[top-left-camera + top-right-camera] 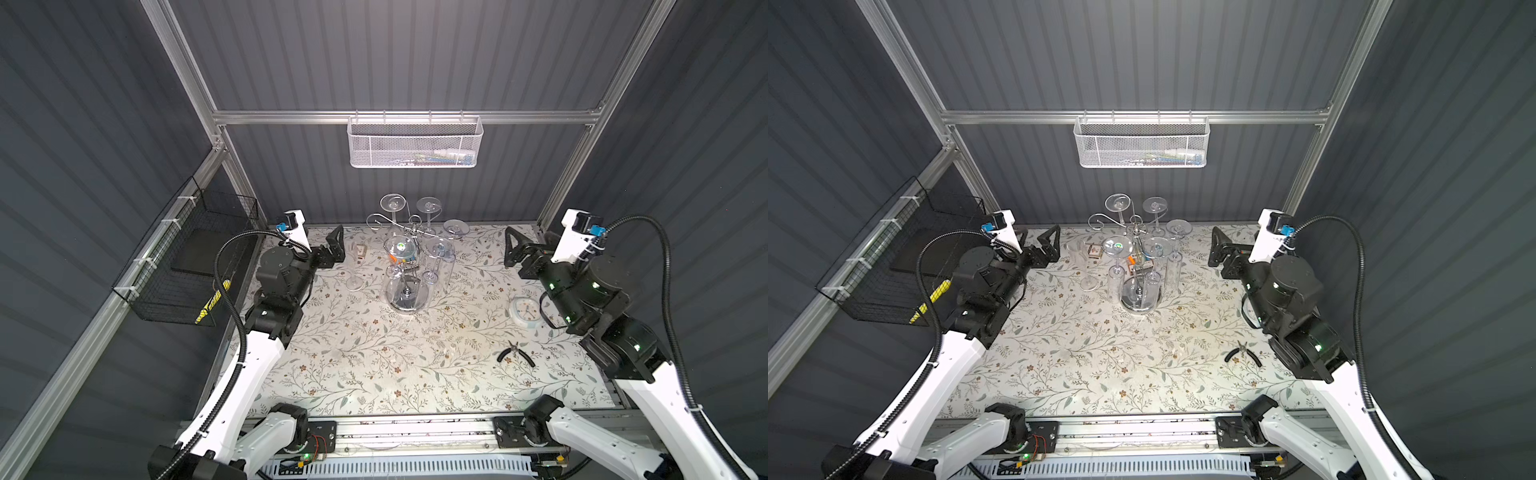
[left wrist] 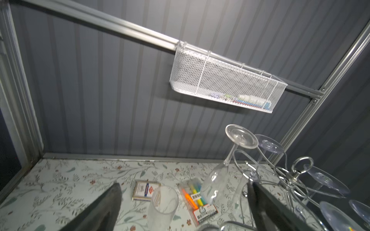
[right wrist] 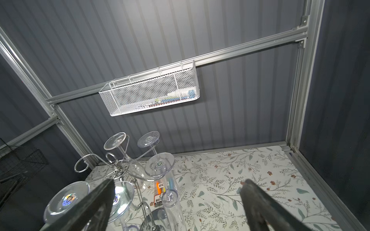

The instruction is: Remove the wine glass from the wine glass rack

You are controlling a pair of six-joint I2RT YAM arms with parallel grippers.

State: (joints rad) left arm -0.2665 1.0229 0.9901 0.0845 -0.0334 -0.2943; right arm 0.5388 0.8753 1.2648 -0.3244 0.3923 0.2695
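Note:
The wine glass rack (image 1: 409, 301) is a chrome wire stand on a round mirror base at the back middle of the table, also seen in the left wrist view (image 2: 296, 174) and the right wrist view (image 3: 118, 170). Several clear wine glasses hang upside down from its arms, the nearest being this wine glass (image 1: 401, 248). Another clear glass (image 1: 354, 274) stands upright on the table left of the rack. My left gripper (image 1: 322, 239) (image 2: 184, 187) is open and empty, left of the rack. My right gripper (image 1: 530, 241) (image 3: 178, 182) is open and empty, right of it.
A white mesh basket (image 1: 415, 143) hangs on the back wall and a black wire basket (image 1: 187, 257) on the left wall. A card box (image 2: 145, 190) lies behind and left of the rack, and a marker pack (image 2: 198, 200) lies behind it. A white clock (image 1: 525, 311) and pliers (image 1: 515, 353) lie at the right.

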